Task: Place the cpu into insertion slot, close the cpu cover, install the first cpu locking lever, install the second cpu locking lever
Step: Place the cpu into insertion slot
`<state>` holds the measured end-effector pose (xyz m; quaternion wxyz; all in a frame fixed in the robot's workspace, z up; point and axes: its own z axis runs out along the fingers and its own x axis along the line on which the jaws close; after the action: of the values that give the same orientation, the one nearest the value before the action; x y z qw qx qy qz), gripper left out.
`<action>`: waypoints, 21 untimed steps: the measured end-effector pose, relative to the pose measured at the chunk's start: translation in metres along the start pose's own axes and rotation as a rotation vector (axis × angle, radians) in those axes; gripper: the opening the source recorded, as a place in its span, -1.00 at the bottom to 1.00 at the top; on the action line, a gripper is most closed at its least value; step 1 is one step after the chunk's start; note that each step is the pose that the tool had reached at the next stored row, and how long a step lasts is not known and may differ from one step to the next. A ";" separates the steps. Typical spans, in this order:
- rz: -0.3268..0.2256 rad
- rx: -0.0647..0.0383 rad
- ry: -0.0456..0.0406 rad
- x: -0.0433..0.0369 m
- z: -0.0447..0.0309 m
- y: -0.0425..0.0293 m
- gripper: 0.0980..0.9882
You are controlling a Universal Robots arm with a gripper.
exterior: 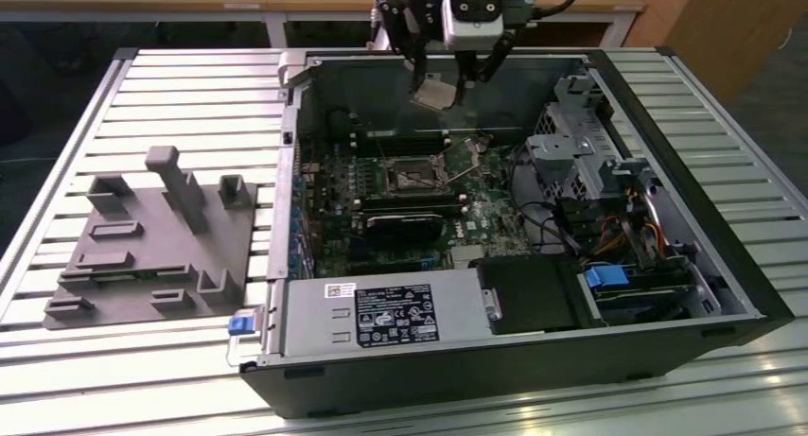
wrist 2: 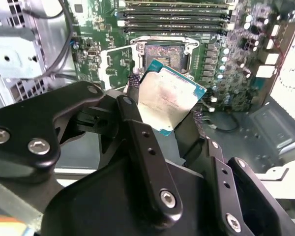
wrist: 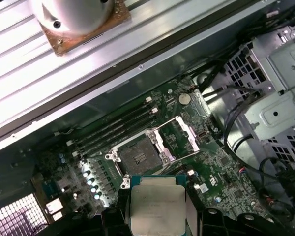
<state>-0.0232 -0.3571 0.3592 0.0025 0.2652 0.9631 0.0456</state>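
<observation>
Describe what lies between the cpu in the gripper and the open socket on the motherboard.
Only open air. In the exterior view the cpu, held in the gripper, hangs above the socket, and no part or cable crosses the gap.

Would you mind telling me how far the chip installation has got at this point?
Done: the chip is picked up, clamped in the gripper. In hand: it hangs above the motherboard, apart from the empty socket. Left: seating it, closing the cover, which stands flipped open beside the socket, and latching both levers, which I cannot make out clearly.
</observation>
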 end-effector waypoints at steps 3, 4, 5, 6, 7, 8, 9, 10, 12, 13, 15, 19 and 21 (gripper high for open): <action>0.039 -0.001 -0.0035 0.0000 0.0003 0.0000 -0.01; 0.051 -0.001 -0.0046 0.0000 0.0003 0.0000 -0.01; 0.063 -0.001 -0.0056 0.0000 0.0003 0.0000 -0.01; 0.075 -0.002 -0.0067 0.0000 0.0004 0.0000 -0.01; 0.087 -0.002 -0.0078 0.0000 0.0004 0.0000 -0.01; 0.099 -0.002 -0.0089 0.0000 0.0005 0.0000 -0.01; 0.110 -0.002 -0.0099 0.0000 0.0006 0.0000 -0.01; 0.121 -0.002 -0.0108 0.0000 0.0006 0.0000 -0.01; 0.144 -0.003 -0.0129 0.0000 0.0007 0.0000 -0.01; 0.155 -0.003 -0.0139 0.0000 0.0008 -0.0001 -0.01; 0.177 -0.003 -0.0159 0.0000 0.0009 -0.0001 -0.01; 0.222 -0.004 -0.0199 0.0000 0.0012 -0.0001 -0.01; 0.245 -0.005 -0.0219 0.0000 0.0014 -0.0001 -0.01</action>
<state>-0.0232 -0.3570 0.3579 0.0081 0.3813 0.9233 0.0450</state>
